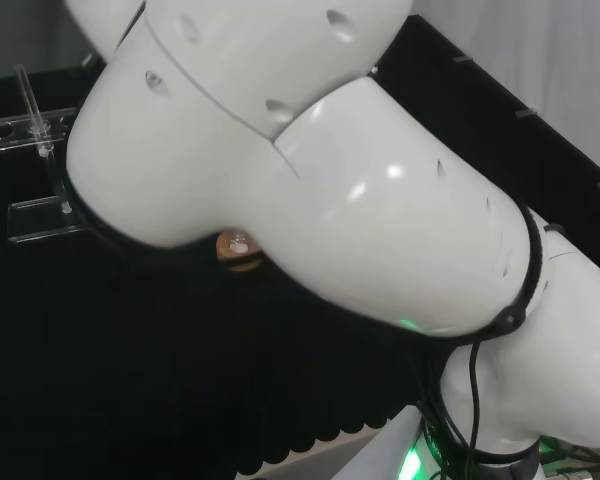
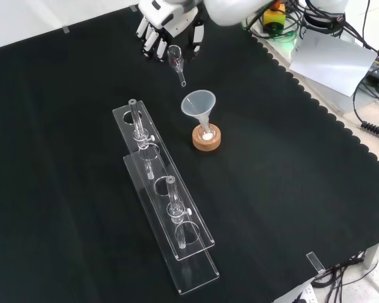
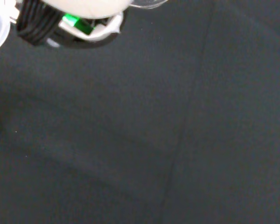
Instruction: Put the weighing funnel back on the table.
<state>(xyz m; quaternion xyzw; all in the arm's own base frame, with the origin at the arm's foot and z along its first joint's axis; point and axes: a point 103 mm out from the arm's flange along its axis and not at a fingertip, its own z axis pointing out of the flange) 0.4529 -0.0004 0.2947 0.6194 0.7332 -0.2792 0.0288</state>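
Down and to the left of the robot hand, as the front view shows it, a clear rack with upright tubes lies along the bench. The free cloth for the set-down lies between its near end and the robot hand. The robot hand hangs at the far edge of the bench with its fingers curled, and they appear to pinch the weighing funnel at its wide end. The piece hangs just under the fingers, off the cloth, with its stem slanting down.

Down and to the right of the robot hand stands the funnel, in a small flask on a cork ring. The stem tip is near the funnel's rim but apart from it. To do the step well, I would lower the piece almost straight down onto the bare cloth, away from that rim, tip it until it lies along its side, and spread the fingers only once it rests there. Round glass may roll.

The weighing funnel is small and clear, with a rounded scoop mouth narrowing to a short thin stem. Whether it holds anything cannot be made out.
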